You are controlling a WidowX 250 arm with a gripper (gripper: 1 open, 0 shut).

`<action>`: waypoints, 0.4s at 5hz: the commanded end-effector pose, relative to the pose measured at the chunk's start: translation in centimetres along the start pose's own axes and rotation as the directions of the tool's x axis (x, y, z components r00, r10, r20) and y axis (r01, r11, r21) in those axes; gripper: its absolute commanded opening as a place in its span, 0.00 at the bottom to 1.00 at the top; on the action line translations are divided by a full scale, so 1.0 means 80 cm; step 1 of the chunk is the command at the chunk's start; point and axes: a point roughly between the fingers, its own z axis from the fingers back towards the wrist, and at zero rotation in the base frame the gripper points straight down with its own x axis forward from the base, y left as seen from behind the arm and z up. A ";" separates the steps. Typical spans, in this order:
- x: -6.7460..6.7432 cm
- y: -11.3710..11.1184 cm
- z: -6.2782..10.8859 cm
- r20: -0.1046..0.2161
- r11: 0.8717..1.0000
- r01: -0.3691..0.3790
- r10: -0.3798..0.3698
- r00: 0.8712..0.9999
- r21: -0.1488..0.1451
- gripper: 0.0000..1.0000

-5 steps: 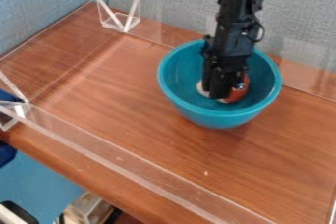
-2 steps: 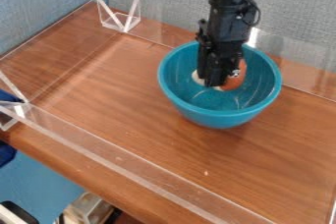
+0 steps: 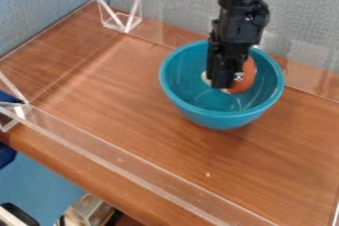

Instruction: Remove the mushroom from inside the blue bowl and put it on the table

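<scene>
- gripper [image 3: 228, 75] points straight down into the blue bowl [image 3: 192, 101], jaws closed on the mushroom [image 3: 237, 77]
- mushroom sits between the jaws, reddish-brown cap showing on the right side of the fingers, cream stem barely visible at the left of the jaws
- mushroom is inside the bowl's rim line, over the bowl's back half; cannot tell whether it touches the inner wall behind it
- bowl wall rings the jaws on all sides; far rim is just behind them, near rim well in front
- bowl floor below and in front of the jaws shows bare glossy teal with light reflections
- black arm [image 3: 243, 2] rises straight up from the jaws and out of the top edge
- table [image 3: 119, 101] wood surface spreads left and in front of the bowl
- clear acrylic wall [image 3: 159, 175] runs along the near edge, well in front of the jaws; another along the left side
- clear triangular brackets [image 3: 119, 17] stand at the back-left corner, well left of the jaws
- blue-grey backdrop [image 3: 54, 2] behind the table
</scene>
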 end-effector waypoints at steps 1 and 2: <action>-0.002 -0.013 0.050 0.061 0.990 0.107 -0.113 0.992 0.092 0.00; -0.011 -0.035 0.095 0.081 0.985 0.088 -0.100 0.992 0.148 0.00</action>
